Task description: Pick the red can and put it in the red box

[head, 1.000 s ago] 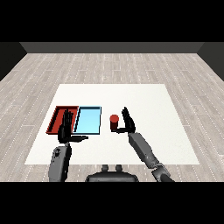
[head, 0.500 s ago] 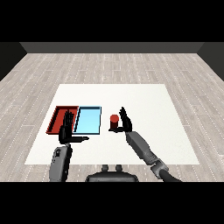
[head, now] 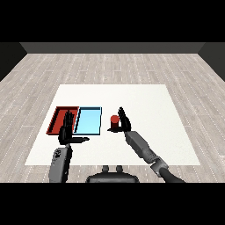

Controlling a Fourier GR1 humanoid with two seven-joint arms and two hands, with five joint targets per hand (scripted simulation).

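The red can [head: 114, 121] stands upright on the white table [head: 145, 101], just right of the light blue tray [head: 88, 121] and outside both trays. The right hand [head: 123, 119] is right beside the can on its right, fingers straight and spread wide, not closed round it. The red tray [head: 57, 117] lies left of the blue one, their sides touching. The left hand [head: 67, 132] is over the red tray's near edge, fingers straight, thumb out, holding nothing.

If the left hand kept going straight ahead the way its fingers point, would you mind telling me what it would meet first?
Most likely the red tray. The left hand has straight fingers pointing away from the robot, over that tray's near right part. Its height above the table is unclear, so it might pass over the rim instead.
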